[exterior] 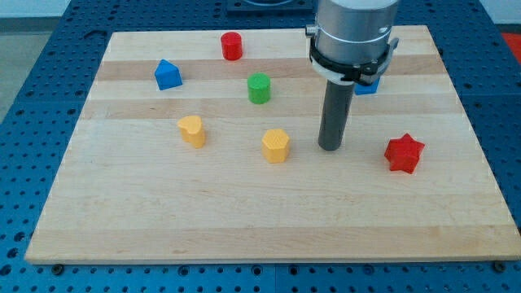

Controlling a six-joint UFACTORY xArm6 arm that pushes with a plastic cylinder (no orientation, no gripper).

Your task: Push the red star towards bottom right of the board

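Note:
The red star (404,153) lies on the wooden board (244,220) at the view's right, about halfway down. My tip (330,148) rests on the board to the left of the star, with a clear gap between them. The tip stands to the right of a yellow hexagonal block (276,146). The rod rises from the tip into the grey arm body at the view's top.
A red cylinder (232,45) is at the top centre. A blue block (168,74) is at the upper left. A green cylinder (259,88) is near the centre top. A yellow heart-like block (192,130) is left of centre. Another blue block (368,85) is partly hidden behind the arm.

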